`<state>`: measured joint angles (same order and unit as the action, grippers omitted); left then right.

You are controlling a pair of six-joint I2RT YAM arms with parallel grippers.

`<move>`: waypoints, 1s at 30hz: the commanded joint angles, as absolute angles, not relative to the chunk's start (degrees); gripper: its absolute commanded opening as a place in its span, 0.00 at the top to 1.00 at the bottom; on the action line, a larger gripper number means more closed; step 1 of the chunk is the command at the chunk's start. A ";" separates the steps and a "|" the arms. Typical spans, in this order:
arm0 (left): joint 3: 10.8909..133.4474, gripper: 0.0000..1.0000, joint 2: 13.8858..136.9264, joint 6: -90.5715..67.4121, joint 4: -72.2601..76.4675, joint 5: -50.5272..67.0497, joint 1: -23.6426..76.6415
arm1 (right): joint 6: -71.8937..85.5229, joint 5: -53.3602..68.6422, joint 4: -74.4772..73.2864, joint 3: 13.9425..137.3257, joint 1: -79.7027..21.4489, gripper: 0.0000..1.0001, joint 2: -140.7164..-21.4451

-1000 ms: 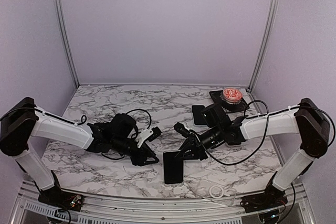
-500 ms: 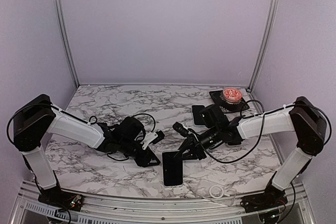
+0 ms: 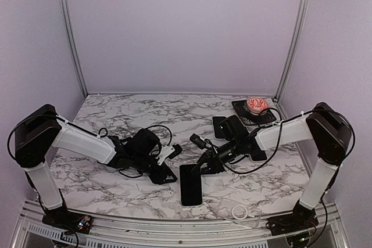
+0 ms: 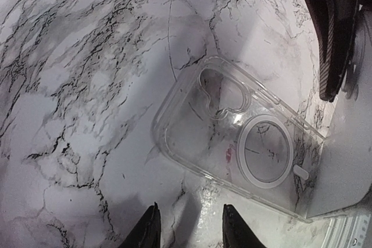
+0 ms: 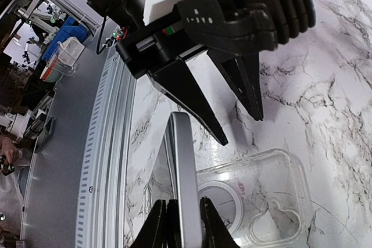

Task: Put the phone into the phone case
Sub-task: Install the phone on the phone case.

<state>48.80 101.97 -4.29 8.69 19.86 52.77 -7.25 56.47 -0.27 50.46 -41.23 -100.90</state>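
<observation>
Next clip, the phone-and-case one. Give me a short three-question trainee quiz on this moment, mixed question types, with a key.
1. True or false: the phone is already seated in the clear case.
2. Which side's gripper is clamped on the phone? A) left B) right C) neither
3. What sits between the fingers of the left gripper?
Key: 1. False: the phone stands on edge at the case's end, and the case lies empty on the table. 2. B, the right gripper. 3. Nothing: it is open above the marble.
</observation>
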 commanded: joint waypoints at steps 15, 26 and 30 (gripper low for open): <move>49.83 0.65 101.98 -3.91 6.94 19.14 52.59 | -12.57 43.40 -5.70 50.78 -41.77 0.77 -104.28; 49.99 0.65 102.13 -3.95 6.86 19.32 52.51 | -12.53 41.57 -4.45 50.78 -41.80 0.71 -103.21; 50.18 0.65 102.11 -3.98 6.86 19.26 52.47 | -12.68 40.60 -4.95 51.67 -41.81 0.66 -103.33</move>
